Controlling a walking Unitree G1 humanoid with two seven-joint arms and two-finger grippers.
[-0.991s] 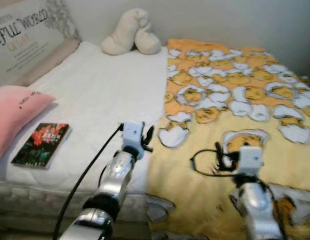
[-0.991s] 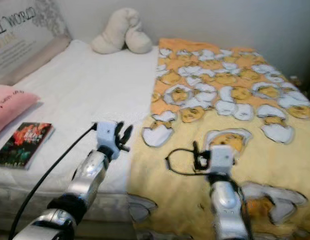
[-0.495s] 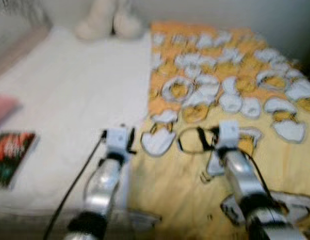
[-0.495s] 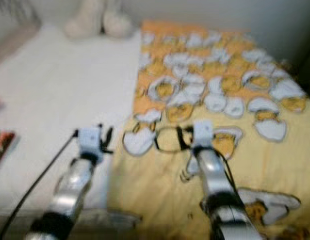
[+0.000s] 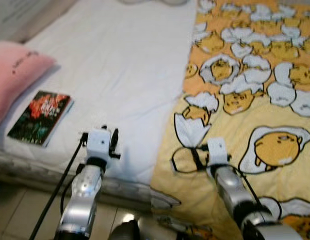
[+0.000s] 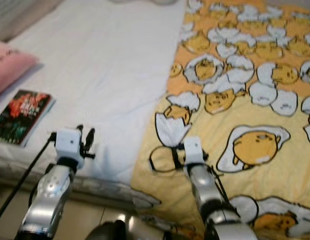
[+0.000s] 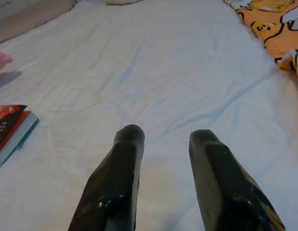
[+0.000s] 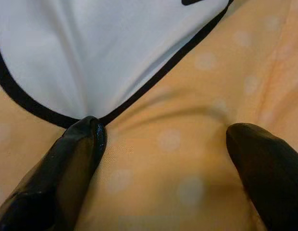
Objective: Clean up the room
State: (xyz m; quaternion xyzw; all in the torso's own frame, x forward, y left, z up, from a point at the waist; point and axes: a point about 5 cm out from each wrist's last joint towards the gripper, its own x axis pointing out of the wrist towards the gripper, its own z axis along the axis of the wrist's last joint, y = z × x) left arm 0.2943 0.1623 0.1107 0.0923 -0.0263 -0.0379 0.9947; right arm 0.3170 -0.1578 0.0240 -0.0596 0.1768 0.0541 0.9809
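Pressing blanket (image 8: 187, 159), seemingly near bed edge (image 5: 130, 187)

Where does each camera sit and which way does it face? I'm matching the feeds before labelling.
Left eye and right eye views: on the head, looking down at the bed; both silver arms show.
Left wrist view: along the open left gripper over the white bedsheet.
Right wrist view: along the open right gripper, close to the yellow egg-print blanket.
Shared: the red-covered paperback book shows in head and left wrist views.
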